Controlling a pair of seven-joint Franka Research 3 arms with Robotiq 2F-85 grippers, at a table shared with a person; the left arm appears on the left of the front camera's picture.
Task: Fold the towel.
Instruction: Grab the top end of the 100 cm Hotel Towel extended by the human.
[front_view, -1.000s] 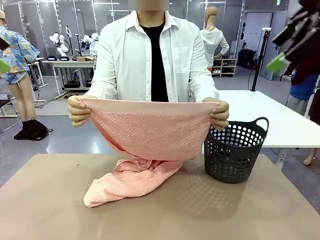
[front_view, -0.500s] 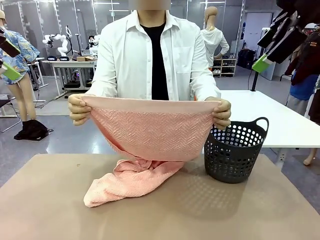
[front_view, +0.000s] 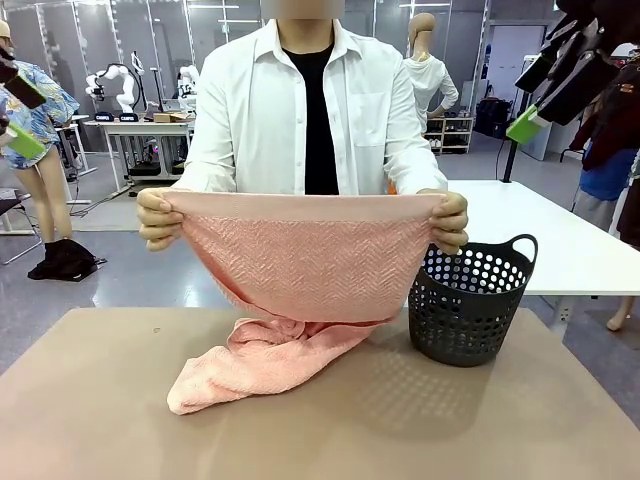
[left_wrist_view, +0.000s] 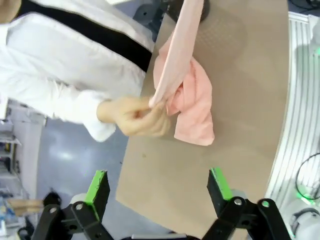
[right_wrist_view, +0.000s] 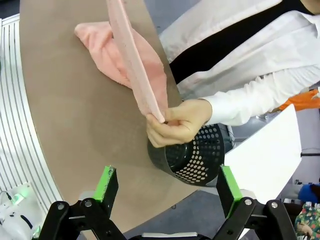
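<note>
Two grippers are seen high at the edges of the front view, the left gripper (front_view: 12, 115) at the upper left and the right gripper (front_view: 530, 98) at the upper right, both well apart from the towel (front_view: 310, 265). The towel's upper edge, with its smooth paler band, is held stretched flat at waist height by the person's right hand (front_view: 158, 218) and left hand (front_view: 449, 222). From there the cloth hangs in a curve, and its lower part is bunched on the table (front_view: 500, 420), trailing toward the robot's left. A dark perforated basket (front_view: 470, 310) is placed just beside the hanging cloth, at the robot's right

From the left wrist view, the left gripper (left_wrist_view: 158, 182) is shown with its green-padded fingers spread wide and nothing between them, well above the table (left_wrist_view: 240, 100). The towel (left_wrist_view: 192, 100) is seen edge-on, pinched at one corner by the right hand (left_wrist_view: 135, 116), with the bunched part lying below it

From the right wrist view, the right gripper (right_wrist_view: 167, 181) is likewise shown wide apart and empty. The towel (right_wrist_view: 132, 65) is pinched at its other corner by the left hand (right_wrist_view: 180, 122), which is held over the basket (right_wrist_view: 195, 155) at the table's (right_wrist_view: 75, 110) edge
</note>
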